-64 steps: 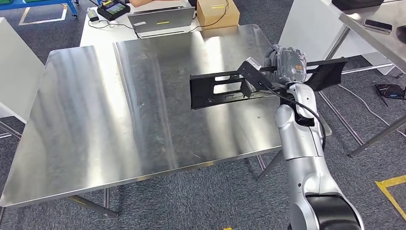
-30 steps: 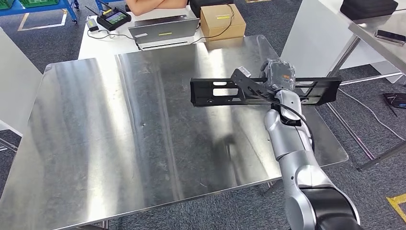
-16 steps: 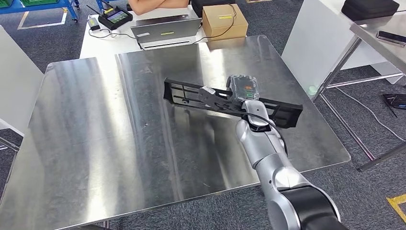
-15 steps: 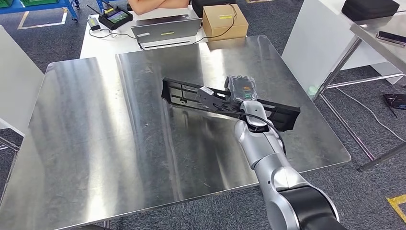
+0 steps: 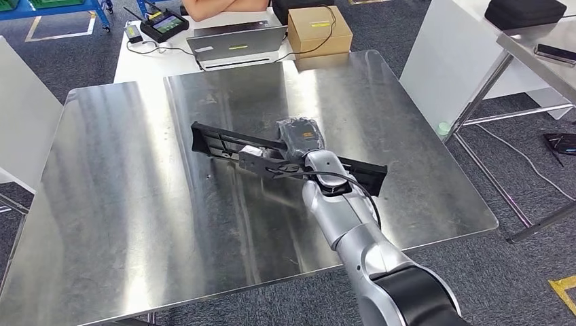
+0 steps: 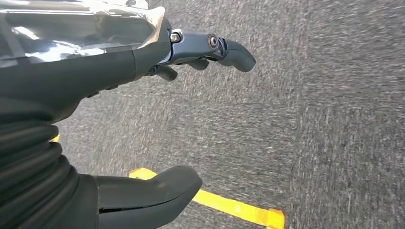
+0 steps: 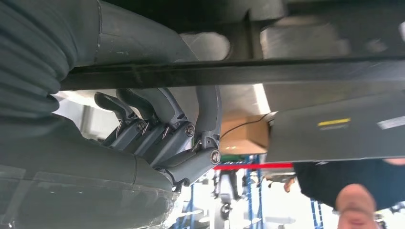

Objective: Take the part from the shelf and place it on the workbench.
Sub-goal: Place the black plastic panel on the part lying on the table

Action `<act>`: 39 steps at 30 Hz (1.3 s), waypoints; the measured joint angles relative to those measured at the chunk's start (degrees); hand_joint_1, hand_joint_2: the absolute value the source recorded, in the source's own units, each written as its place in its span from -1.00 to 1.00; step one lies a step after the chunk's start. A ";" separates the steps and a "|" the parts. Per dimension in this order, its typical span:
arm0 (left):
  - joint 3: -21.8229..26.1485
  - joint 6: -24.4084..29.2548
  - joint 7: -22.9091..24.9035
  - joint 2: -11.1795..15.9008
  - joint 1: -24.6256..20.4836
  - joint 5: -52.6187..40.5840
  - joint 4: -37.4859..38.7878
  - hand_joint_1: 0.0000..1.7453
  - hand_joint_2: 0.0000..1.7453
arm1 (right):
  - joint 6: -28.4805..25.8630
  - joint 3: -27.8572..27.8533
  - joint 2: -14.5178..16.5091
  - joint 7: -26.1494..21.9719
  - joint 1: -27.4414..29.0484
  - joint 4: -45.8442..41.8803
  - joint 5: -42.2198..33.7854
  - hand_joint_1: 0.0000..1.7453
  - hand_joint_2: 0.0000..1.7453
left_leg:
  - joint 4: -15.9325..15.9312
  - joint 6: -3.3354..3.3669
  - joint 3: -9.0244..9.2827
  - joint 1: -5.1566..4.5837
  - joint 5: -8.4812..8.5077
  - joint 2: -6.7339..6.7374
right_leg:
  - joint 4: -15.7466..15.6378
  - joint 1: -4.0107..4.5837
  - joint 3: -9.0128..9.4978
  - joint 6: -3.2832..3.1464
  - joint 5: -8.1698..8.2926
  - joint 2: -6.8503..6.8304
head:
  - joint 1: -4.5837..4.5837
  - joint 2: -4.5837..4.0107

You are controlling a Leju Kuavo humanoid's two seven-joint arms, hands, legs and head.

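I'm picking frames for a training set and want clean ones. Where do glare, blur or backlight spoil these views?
Head view: sharp, but the steel workbench carries broad bright streaks of glare; the black part in the right hand reads clearly. Left wrist view: the floor is smeared, the left hand sharper. Right wrist view: the part's bar is soft and dark against a washed-out bright background.

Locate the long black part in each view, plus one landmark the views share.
Head view: black part lies slantwise over the middle of the steel workbench, held by the right hand.
Right wrist view: it is the dark bar across the picture, the fingers hooked around it.
Left wrist view: not in it.
Shared landmark: cardboard box, also at.
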 joint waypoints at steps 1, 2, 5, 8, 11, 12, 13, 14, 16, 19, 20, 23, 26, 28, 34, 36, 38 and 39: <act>0.01 0.00 0.12 -0.02 0.01 0.02 0.01 -1.00 1.00 | 0.05 0.04 0.13 -0.01 0.02 0.02 -0.01 1.00 1.00 | -0.34 0.12 0.20 0.09 0.14 0.03 | -0.07 0.16 0.08 0.05 0.01 0.01 | 0.00 0.00; 0.01 0.00 0.26 -0.07 0.04 0.03 0.02 -1.00 1.00 | 0.14 0.14 0.26 -0.01 0.08 0.07 -0.02 1.00 1.00 | -0.90 0.24 0.58 0.31 0.37 0.11 | 0.07 0.28 0.04 0.08 -0.10 -0.01 | 0.01 0.00; 0.01 0.07 0.55 -0.33 0.18 -0.20 0.08 -1.00 1.00 | 0.54 1.02 0.56 0.04 0.63 0.50 -0.46 1.00 1.00 | -2.37 0.39 1.71 1.22 0.83 0.51 | 11.71 0.15 -5.63 0.45 -4.57 -0.11 | 0.09 0.00; 0.01 0.09 0.57 -0.43 0.31 -0.31 0.18 -1.00 1.00 | 0.63 1.36 0.59 0.07 0.79 0.65 -0.63 1.00 1.00 | -1.80 -0.56 1.88 1.77 0.34 0.44 | 6.33 -0.46 -2.92 2.22 -2.11 -0.38 | 0.13 0.00; 0.01 0.15 0.57 -0.36 0.36 -0.33 0.28 -1.00 1.00 | 0.63 1.59 0.88 0.05 0.66 0.66 -0.62 1.00 1.00 | -1.02 -1.78 1.75 1.75 -0.28 0.27 | 0.29 -0.41 0.35 1.07 -0.19 -0.37 | 0.08 0.00; 0.01 0.18 0.57 -0.36 0.38 -0.34 0.31 -1.00 1.00 | 0.63 1.68 0.99 0.04 0.61 0.67 -0.62 1.00 1.00 | -0.98 -1.59 1.73 1.74 -0.28 0.26 | 0.25 -0.33 0.48 0.50 -0.06 -0.24 | 0.05 0.00; 0.01 0.21 0.57 -0.37 0.41 -0.34 0.34 -1.00 1.00 | 0.63 1.74 1.02 0.04 0.56 0.68 -0.63 1.00 1.00 | -1.03 -1.25 1.75 1.76 -0.20 0.26 | 0.24 -0.30 0.48 0.22 0.02 -0.23 | 0.04 0.00; 0.01 0.23 0.57 -0.38 0.43 -0.34 0.36 -1.00 1.00 | 0.63 1.78 1.04 0.04 0.52 0.69 -0.63 1.00 1.00 | -1.06 -0.85 1.76 1.79 -0.16 0.26 | 0.21 -0.29 0.49 0.13 0.07 -0.22 | 0.03 0.00; 0.01 0.30 0.57 -0.36 0.47 -0.36 0.37 -1.00 1.00 | 0.63 1.81 1.07 0.04 0.47 0.72 -0.63 0.00 0.00 | -1.23 -0.63 1.86 1.85 -0.03 0.26 | 0.23 -0.09 0.49 0.10 0.05 -0.20 | 0.03 0.00; 0.01 0.40 0.57 -0.38 0.49 -0.36 0.39 -1.00 1.00 | 0.63 1.84 1.09 0.04 0.45 0.73 -0.60 -1.00 -1.00 | -1.39 -1.24 1.94 2.01 0.05 0.26 | 0.28 0.19 0.48 -0.06 -0.03 -0.18 | 0.02 0.00; 0.01 0.42 0.57 -0.40 0.49 -0.36 0.39 -1.00 1.00 | 0.63 1.84 1.09 0.05 0.45 0.73 -0.60 -1.00 -1.00 | -1.42 -1.74 1.95 2.09 0.02 0.27 | 0.30 0.27 0.47 -0.14 -0.07 -0.18 | 0.02 0.00; 0.01 0.44 0.57 -0.43 0.51 -0.36 0.40 -1.00 0.00 | 0.63 1.82 1.07 0.12 0.45 0.73 -0.59 -1.00 -1.00 | -1.46 -2.97 1.96 2.23 -0.11 0.32 | 0.32 0.42 0.46 -0.43 -0.11 -0.12 | 0.03 0.00; 0.01 0.44 0.57 -0.46 0.50 -0.37 0.42 -1.00 -1.00 | 0.63 1.81 1.05 0.15 0.46 0.73 -0.59 -1.00 -1.00 | -1.42 -3.10 1.94 2.07 -0.17 0.38 | 0.31 0.36 0.46 -0.51 -0.12 -0.05 | 0.04 0.00; 0.01 0.44 0.57 -0.46 0.51 -0.37 0.42 -1.00 -1.00 | 0.63 1.81 1.05 0.15 0.48 0.75 -0.59 -1.00 -1.00 | -1.33 -3.08 1.88 1.93 -0.18 0.38 | 0.30 0.23 0.46 -0.51 -0.12 -0.04 | 0.04 0.00; 0.01 0.44 0.57 -0.46 0.51 -0.37 0.42 -1.00 -1.00 | 0.63 1.81 1.05 0.15 0.48 0.92 -0.59 -1.00 -1.00 | -1.12 -2.96 1.77 1.64 -0.25 0.36 | 0.30 -0.02 0.47 -0.50 -0.11 -0.05 | 0.04 0.00; 0.01 0.44 0.57 -0.45 0.51 -0.37 0.42 -1.00 -1.00 | 0.63 1.81 1.05 0.15 0.48 0.95 -0.59 -1.00 -1.00 | -1.08 -2.92 1.77 1.60 -0.27 0.36 | 0.29 -0.05 0.47 -0.49 -0.11 -0.04 | 0.04 0.00; 0.01 0.44 0.57 -0.44 0.51 -0.38 0.42 -1.00 -1.00 | 0.63 1.81 1.05 0.15 0.48 0.95 -0.59 -1.00 -1.00 | -1.05 -2.89 1.77 1.58 -0.29 0.36 | 0.29 -0.06 0.48 -0.49 -0.10 -0.04 | 0.04 0.00; 0.01 0.44 0.57 -0.45 0.51 -0.38 0.42 -1.00 -1.00 | 0.63 1.81 1.05 0.15 0.48 0.95 -0.59 -1.00 -1.00 | -1.04 -2.88 1.77 1.58 -0.29 0.36 | 0.29 -0.07 0.48 -0.49 -0.10 -0.04 | 0.04 0.00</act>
